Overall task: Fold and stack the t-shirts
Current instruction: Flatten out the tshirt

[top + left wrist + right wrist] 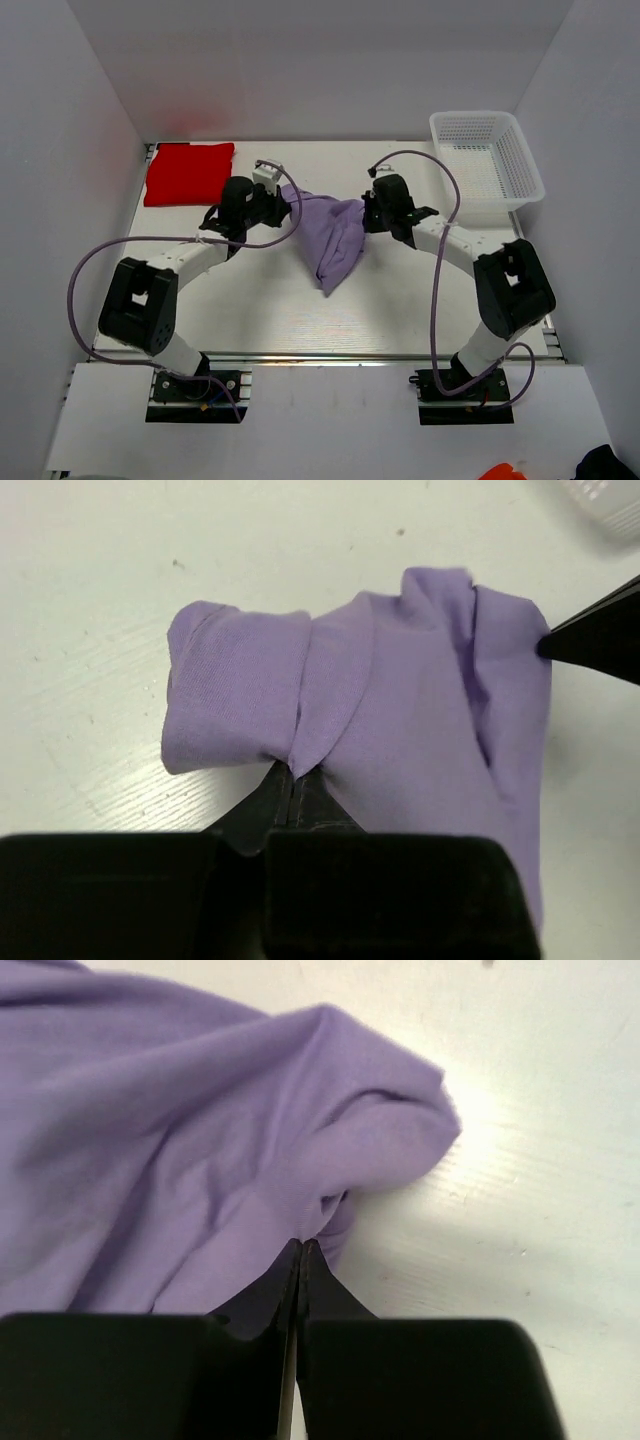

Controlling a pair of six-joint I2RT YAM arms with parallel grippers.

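The lavender t-shirt [333, 235] hangs bunched between my two grippers above the middle of the table, its lower end trailing toward the near side. My left gripper [282, 196] is shut on its left edge; the left wrist view shows the cloth [400, 710] pinched at my fingertips [296, 777]. My right gripper [364, 213] is shut on its right edge; the right wrist view shows the cloth [180, 1150] pinched at my fingertips [304, 1245]. The red t-shirt [188, 172] lies as a neat folded rectangle at the far left.
A white mesh basket [487, 165] stands at the far right corner. White walls enclose the table on the left, back and right. Purple cables loop beside both arms.
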